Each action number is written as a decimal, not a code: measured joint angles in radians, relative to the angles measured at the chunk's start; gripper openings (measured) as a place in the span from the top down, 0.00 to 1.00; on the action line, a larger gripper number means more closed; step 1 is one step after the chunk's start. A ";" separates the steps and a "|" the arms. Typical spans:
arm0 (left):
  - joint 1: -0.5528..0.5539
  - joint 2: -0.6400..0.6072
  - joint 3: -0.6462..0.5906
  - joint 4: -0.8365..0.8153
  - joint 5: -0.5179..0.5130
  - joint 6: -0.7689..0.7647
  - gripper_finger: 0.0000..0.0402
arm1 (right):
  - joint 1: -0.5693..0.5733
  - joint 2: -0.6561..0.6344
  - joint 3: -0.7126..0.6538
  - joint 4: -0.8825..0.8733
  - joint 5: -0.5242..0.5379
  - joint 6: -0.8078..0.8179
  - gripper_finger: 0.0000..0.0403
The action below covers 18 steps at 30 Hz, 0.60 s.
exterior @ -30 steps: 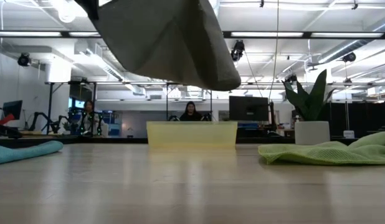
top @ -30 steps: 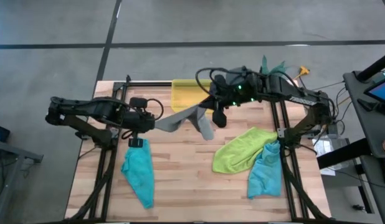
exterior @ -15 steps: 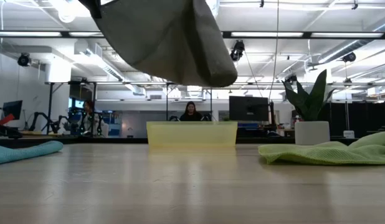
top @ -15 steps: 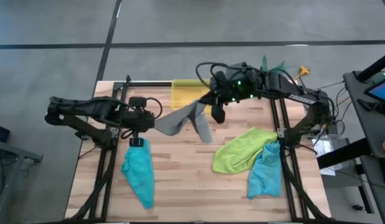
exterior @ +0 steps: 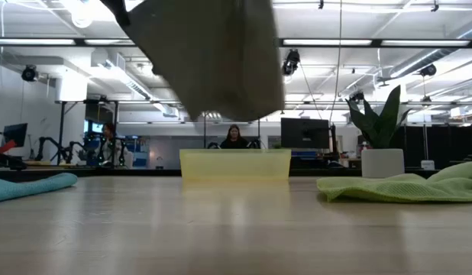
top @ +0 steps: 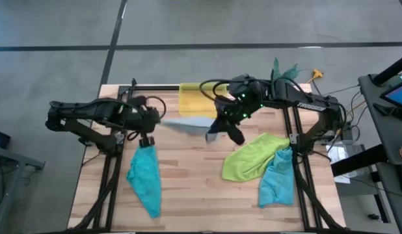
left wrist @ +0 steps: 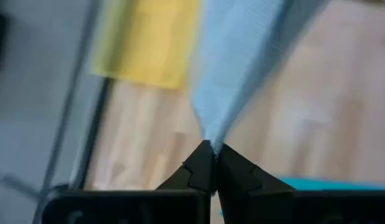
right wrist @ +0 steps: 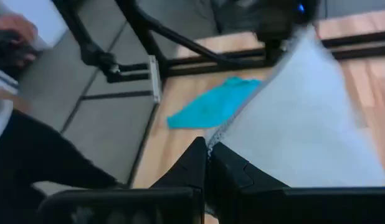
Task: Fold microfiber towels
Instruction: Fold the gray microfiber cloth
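High view: the light grey towel (top: 188, 122) hangs stretched above mid-counter (top: 188, 188), near the yellow bin (top: 193, 99), left fingers (top: 157, 121) and right fingers (top: 216, 125) each pinching a corner; bare wood below.

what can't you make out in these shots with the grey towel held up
- Low view: the right gripper and the top of the grey towel, cut off by the top edge.
- High view: the right gripper, blurred.
- High view: part of the right teal towel, under the lime green towel.

The grey towel (exterior: 209, 53) is cut off at the low view's top edge, the right holding claw unseen there.
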<state>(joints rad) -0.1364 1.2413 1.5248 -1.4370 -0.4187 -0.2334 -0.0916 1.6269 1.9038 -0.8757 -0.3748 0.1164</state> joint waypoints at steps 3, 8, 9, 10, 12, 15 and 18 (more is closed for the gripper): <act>0.007 0.014 -0.001 -0.025 -0.071 0.006 1.00 | -0.003 0.001 -0.001 -0.067 0.426 0.015 0.98; 0.031 0.017 -0.001 -0.018 -0.062 0.004 1.00 | -0.012 0.004 -0.001 -0.038 0.342 0.005 0.98; 0.030 0.017 -0.001 -0.019 -0.057 0.005 1.00 | -0.010 0.004 -0.001 -0.040 0.287 -0.007 0.98; 0.029 0.017 -0.001 -0.018 -0.052 0.004 1.00 | -0.010 0.006 -0.001 -0.041 0.242 -0.020 0.98; 0.030 0.015 -0.001 -0.019 -0.041 0.004 1.00 | -0.012 0.010 -0.001 -0.041 0.184 -0.041 0.98; 0.030 0.015 -0.001 -0.030 -0.035 0.007 1.00 | -0.013 0.020 -0.003 -0.040 0.104 -0.053 0.98; 0.030 0.015 0.005 -0.102 -0.039 0.007 1.00 | -0.009 0.033 -0.003 -0.070 0.037 -0.056 0.98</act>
<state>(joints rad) -0.1066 1.2560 1.5299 -1.5394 -0.4575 -0.2265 -0.1007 1.6603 1.9007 -0.9456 -0.3378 0.0600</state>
